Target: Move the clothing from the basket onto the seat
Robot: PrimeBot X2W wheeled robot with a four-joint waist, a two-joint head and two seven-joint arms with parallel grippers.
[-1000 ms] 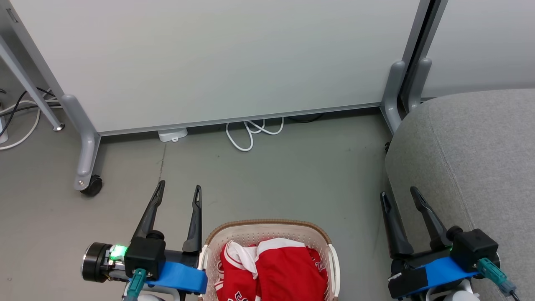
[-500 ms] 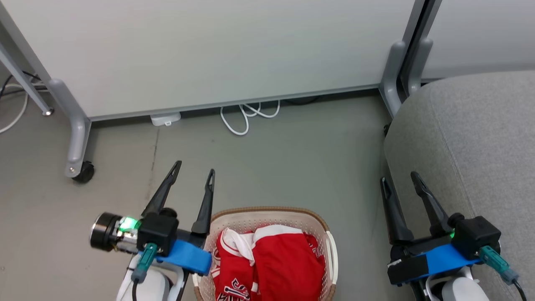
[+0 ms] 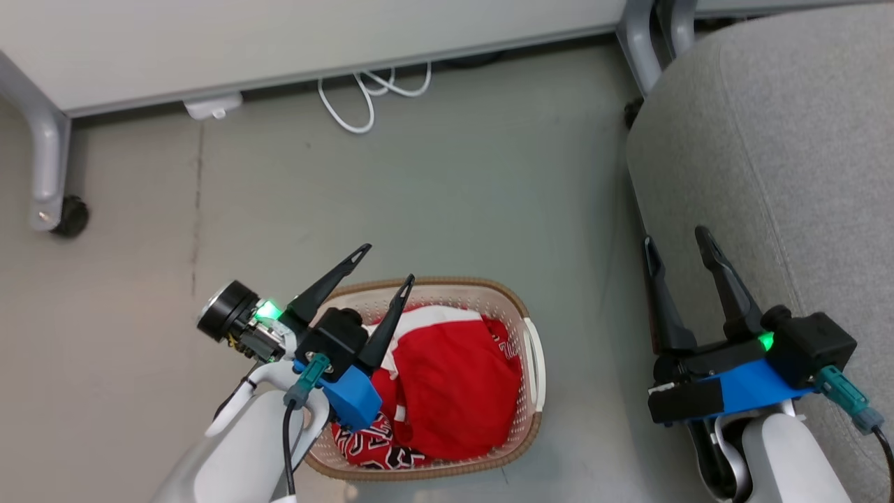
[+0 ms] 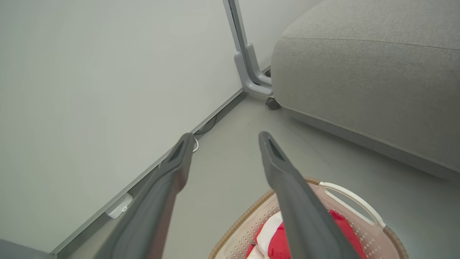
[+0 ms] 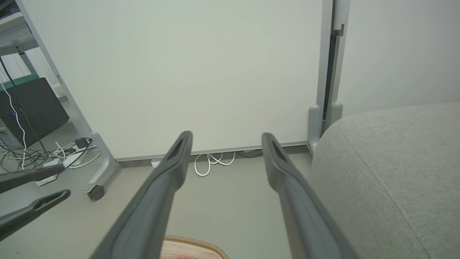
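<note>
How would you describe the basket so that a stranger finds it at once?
Start at the big grey seat on the robot's right. On the floor left of it stands an oval cream basket. Its brown woven-look rim, perforated walls and red clothing inside set it apart.

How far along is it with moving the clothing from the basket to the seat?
Done: nothing yet; the clothing lies in the basket. In hand: the left claw hangs open above the basket's rim, empty; the right claw is open beside the seat. Left: moving every piece.
</note>
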